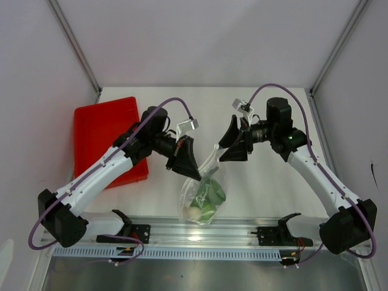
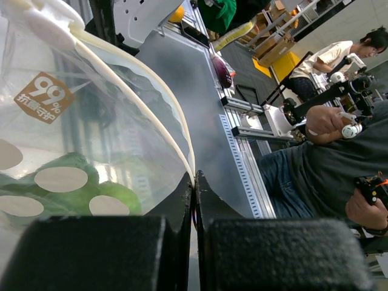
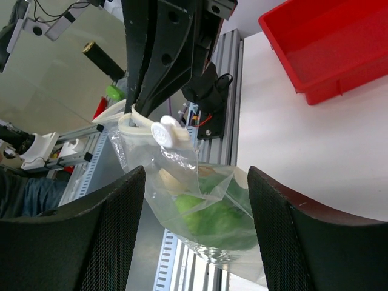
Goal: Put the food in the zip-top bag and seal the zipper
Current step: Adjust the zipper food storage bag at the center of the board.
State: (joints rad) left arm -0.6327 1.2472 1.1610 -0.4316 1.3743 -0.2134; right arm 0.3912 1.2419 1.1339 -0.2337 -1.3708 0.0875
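With left gripper (image 1: pixel 194 174) clenched on the bag (image 1: pixel 187 200) mouth at centre frame, close the released right gripper (image 1: pixel 227 144) on the zipper (image 3: pixel 127 118) and slide steadily, food (image 1: pixel 209 193) undisturbed.

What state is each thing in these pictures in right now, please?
Left gripper: jaws shut on the bag's mouth edge.
Right gripper: jaws open, either side of the bag.
Zip-top bag: held up by one edge, food inside.
Food: inside the bag.
Zipper: cannot tell whether sealed.
Red tray: no food showing.
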